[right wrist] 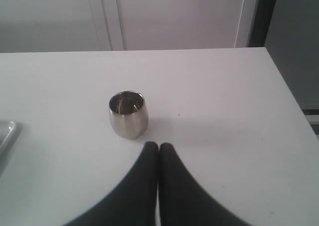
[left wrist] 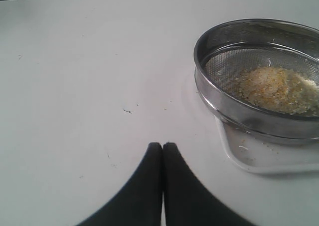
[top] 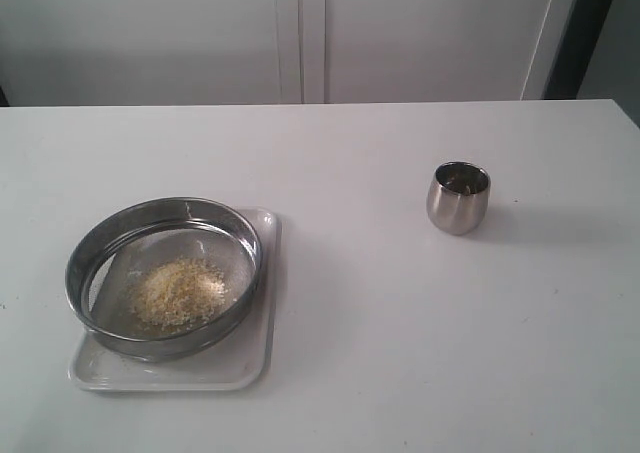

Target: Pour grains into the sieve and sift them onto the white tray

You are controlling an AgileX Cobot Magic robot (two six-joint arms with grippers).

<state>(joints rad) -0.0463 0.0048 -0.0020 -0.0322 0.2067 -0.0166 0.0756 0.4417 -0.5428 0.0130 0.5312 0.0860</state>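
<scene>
The wide round steel sieve with the wire-mesh bottom (top: 165,345) sits on the flat white rectangular tray (top: 258,333) at the left of the white bench (top: 400,353). A loose heap of golden-yellow and pale beige grains (top: 180,293) lies in the mesh a little off centre. The small rounded steel cup (top: 458,201) stands upright well apart on the right; whether anything is left inside it cannot be told from its dark, reflective inside. So pouring looks done and sifting looks to be the step in hand. Only a few specks show on the bare corner of the tray in the left wrist view. The left gripper (left wrist: 162,147) hangs over bare bench near the sieve, jaws pressed together and holding nothing. The right gripper (right wrist: 158,147) is high above the bench, short of the cup, jaws likewise together and empty. The main risk is spillage: the sieve is about as wide as the tray, so a shake that carries it sideways would drop fine granules past the low rim onto the bench. The thin, smooth steel ring may also slip in a pinch. A tilt would send the heap sliding to one wall, and a shove could push the tray along with the sieve.
</scene>
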